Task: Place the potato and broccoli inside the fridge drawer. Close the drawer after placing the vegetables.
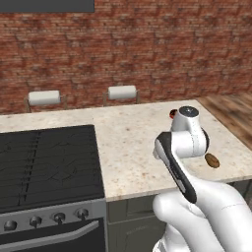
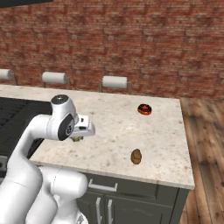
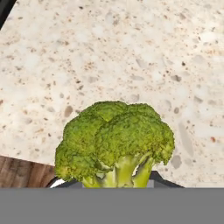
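- Tool (image 2: 78, 138) clamped on broccoli (image 3: 114, 142), held just above speckled counter (image 2: 113, 122).
- Potato (image 2: 136, 156) lies on counter near front edge, well apart from tool.

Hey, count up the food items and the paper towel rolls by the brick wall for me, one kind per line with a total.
Bumpy green broccoli floret: 1
Brown oval potato: 1
Round red-brown doughnut: 1
White paper towel rolls: 3
Total: 6
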Robot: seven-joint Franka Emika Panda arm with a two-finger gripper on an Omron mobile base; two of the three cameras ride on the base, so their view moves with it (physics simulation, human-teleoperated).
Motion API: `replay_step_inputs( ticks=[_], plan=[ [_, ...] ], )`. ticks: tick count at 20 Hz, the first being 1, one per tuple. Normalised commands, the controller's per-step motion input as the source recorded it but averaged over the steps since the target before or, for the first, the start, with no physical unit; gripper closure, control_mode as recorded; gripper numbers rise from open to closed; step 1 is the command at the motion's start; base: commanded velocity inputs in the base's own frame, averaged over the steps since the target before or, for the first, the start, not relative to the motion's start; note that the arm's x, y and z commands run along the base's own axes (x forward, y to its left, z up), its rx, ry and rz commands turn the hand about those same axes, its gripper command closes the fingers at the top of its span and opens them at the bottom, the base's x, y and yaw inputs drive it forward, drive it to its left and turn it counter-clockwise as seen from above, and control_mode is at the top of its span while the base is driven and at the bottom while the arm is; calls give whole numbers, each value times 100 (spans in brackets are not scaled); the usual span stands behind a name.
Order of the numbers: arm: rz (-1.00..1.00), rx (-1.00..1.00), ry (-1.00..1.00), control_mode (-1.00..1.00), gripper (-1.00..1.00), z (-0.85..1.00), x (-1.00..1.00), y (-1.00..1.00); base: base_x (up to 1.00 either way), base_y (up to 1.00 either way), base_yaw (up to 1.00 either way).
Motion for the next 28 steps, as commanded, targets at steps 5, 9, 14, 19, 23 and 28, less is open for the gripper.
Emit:
replay_step_inputs(
  ticks=[5, 9, 14, 19, 23, 28],
  plan=[
    [0, 0, 0, -100, 100, 79, -39, 20, 0, 0, 0],
    [0, 0, -1, -100, 100, 15, -55, 0, 0, 0, 0],
    [0, -2, 2, -100, 100, -5, -11, 8, 0, 0, 0],
    [0, -10, 1, -100, 100, -28, -32, 32, 0, 0, 0],
    [0, -1, -1, 100, 100, -6, -24, 5, -75, 11, 2],
    [0, 0, 0, 100, 100, 0, 0, 0, -97, 51, 27]
  ],
)
